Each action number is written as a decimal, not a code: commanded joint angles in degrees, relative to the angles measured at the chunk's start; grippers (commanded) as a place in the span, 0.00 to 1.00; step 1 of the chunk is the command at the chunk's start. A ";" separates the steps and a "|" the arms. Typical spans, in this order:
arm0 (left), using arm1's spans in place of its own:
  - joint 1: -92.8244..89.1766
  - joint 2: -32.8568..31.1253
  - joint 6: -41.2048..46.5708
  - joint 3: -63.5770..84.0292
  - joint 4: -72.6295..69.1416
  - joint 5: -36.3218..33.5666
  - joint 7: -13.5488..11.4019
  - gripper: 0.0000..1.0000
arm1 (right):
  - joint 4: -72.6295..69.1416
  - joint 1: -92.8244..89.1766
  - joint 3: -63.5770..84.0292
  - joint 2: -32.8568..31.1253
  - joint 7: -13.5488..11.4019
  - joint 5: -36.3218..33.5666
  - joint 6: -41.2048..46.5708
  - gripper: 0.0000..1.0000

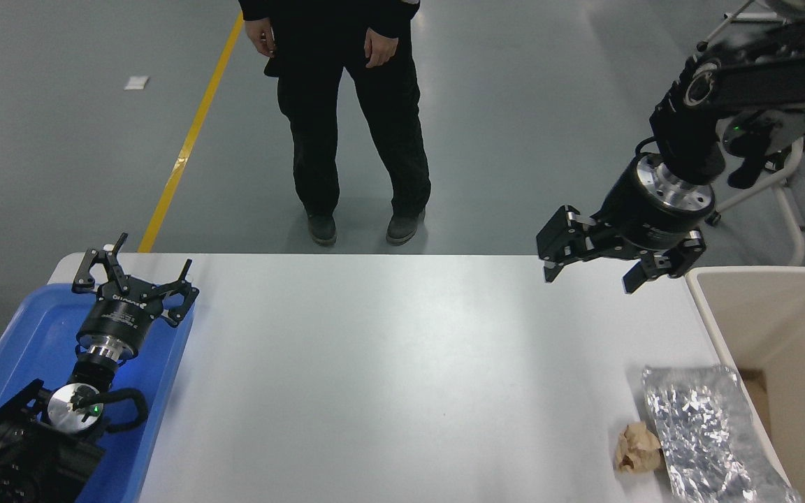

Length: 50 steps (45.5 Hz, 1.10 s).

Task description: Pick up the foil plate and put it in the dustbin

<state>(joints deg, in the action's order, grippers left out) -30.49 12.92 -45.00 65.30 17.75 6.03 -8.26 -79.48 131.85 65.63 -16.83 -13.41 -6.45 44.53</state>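
The foil plate, a crinkled silver tray, lies at the table's front right edge, right beside the dustbin. The dustbin is a large cream bin off the table's right side, with a brownish inside. My right gripper is open and empty, raised above the table's far right corner, well behind the foil plate. My left gripper is open and parked at the lower left over the blue tray.
A small crumpled tan paper wad lies just left of the foil plate. A blue tray sits at the table's left edge. A person in dark clothes stands at the far side. A white chair base is at the upper right.
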 commanded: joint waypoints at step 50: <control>0.08 0.00 0.00 0.00 0.00 0.03 0.00 0.99 | -1.03 -17.84 17.16 -20.00 -0.03 8.56 -3.28 1.00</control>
<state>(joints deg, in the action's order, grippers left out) -30.41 12.92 -45.00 65.30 17.76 6.07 -8.30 -81.40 126.53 83.05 -32.36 -13.46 -0.14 44.99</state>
